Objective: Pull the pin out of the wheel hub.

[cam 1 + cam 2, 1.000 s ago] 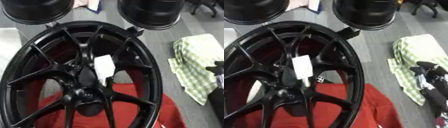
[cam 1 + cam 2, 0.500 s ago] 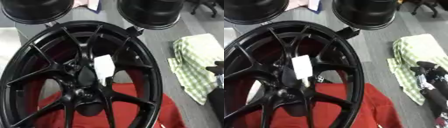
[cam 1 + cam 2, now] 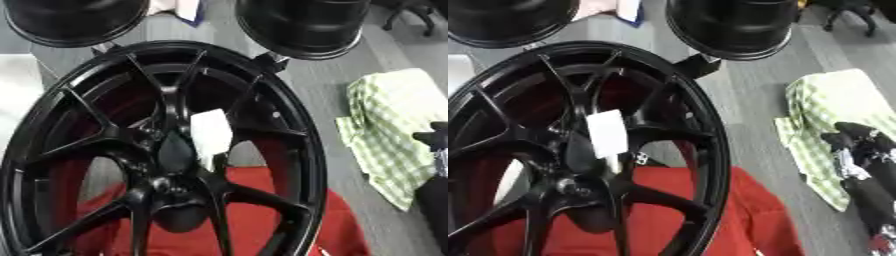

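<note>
Lying well left of robot hand (image 3: 866,165): wheel hub (image 3: 175,155).

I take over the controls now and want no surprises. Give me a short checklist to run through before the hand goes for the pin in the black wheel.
1. Black spoked wheel lies flat in view: ok.
2. Hub centre unobstructed: ok, a white block on a peg stands beside it.
3. Pin located: cannot tell.
4. Right hand near the hub: not ok, it is over the green checked cloth.
5. Left hand in view: not ok.
6. Red cloth under the wheel, clear of the hub top: ok.
</note>
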You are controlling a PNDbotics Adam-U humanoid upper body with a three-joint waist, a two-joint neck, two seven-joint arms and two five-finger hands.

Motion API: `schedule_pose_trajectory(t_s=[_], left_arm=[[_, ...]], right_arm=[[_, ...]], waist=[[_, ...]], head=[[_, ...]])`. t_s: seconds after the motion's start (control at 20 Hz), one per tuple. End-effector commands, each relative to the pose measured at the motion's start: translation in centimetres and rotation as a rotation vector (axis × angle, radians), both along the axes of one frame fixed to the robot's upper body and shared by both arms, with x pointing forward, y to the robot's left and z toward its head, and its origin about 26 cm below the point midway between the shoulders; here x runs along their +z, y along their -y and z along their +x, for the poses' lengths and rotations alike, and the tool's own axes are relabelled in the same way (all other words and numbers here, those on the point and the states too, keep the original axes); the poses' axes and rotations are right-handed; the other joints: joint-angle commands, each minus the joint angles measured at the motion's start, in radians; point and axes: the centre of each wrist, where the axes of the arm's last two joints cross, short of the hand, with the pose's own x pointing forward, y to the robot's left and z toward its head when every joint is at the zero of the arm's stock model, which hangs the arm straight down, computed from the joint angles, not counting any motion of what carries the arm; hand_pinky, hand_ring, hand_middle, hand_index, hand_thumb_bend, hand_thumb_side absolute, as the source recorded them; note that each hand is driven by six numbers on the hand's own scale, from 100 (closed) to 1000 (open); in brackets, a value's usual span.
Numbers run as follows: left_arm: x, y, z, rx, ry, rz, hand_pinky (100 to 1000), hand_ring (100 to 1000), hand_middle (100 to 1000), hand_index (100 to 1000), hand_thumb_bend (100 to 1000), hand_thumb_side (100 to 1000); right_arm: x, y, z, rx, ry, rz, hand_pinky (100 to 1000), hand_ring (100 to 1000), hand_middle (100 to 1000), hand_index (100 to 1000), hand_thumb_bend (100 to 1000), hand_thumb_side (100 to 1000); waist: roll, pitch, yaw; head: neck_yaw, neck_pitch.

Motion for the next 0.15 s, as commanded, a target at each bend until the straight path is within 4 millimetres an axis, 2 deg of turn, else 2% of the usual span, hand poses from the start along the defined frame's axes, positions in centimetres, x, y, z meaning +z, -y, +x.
schedule_pose_trajectory(t_s=[0.05,0.15], left_arm=[[0.56,0.91,-1.11,0.002,0.067,-0.15,737,582,581,682,100,751],[0.07,1.35,-1.42,0.009,0.07,-0.221,736,578,573,674,100,761]], right_arm=[[0.86,0.42,-0.22,-0.003,0.029,-0.022,893,718,538,697,100,271],[0.85,0.44,-0.23,-0.005,0.032,-0.019,893,718,539,697,100,270]], waist=[[-0.001,-0.019,0.002],[-0.004,-0.018,0.003]], head=[[0.0,-0.012],[0.001,-0.012]])
